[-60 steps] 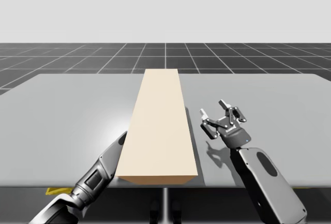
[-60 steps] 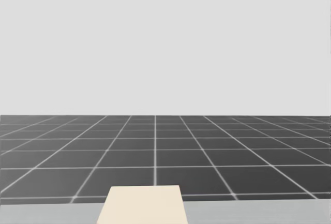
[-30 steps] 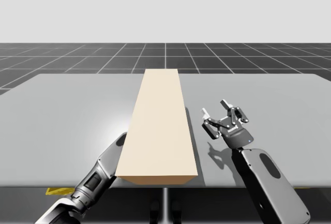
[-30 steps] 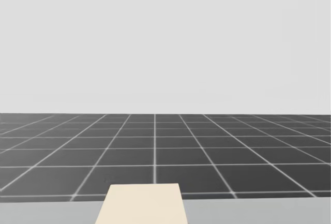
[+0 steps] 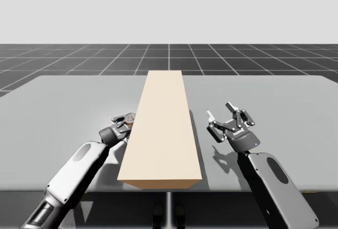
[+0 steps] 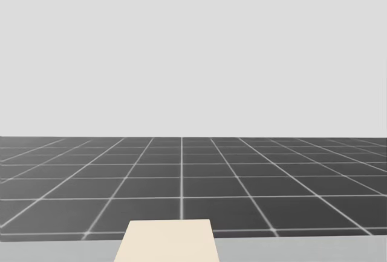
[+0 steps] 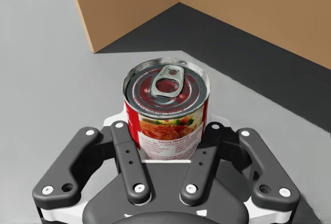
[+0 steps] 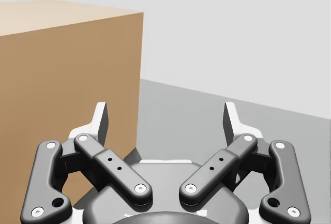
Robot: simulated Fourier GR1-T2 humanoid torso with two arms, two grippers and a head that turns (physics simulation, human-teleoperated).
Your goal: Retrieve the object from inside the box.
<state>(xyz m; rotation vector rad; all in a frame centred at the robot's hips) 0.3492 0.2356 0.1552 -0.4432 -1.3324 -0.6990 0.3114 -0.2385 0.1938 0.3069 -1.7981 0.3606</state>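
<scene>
My left end effector [image 7: 166, 133] grips a red-labelled can [image 7: 166, 87] with a ring-pull lid, just outside the left side of the long tan box [image 5: 163, 128], about midway along its length. My right end effector [image 5: 226, 117] hangs spread apart, holding nothing, beside the box's right wall.

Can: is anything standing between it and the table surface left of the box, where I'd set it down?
Nothing visible does. The left gripper is shut on the can, which appears just outside the box's open side, with the grey table right beside it.
</scene>
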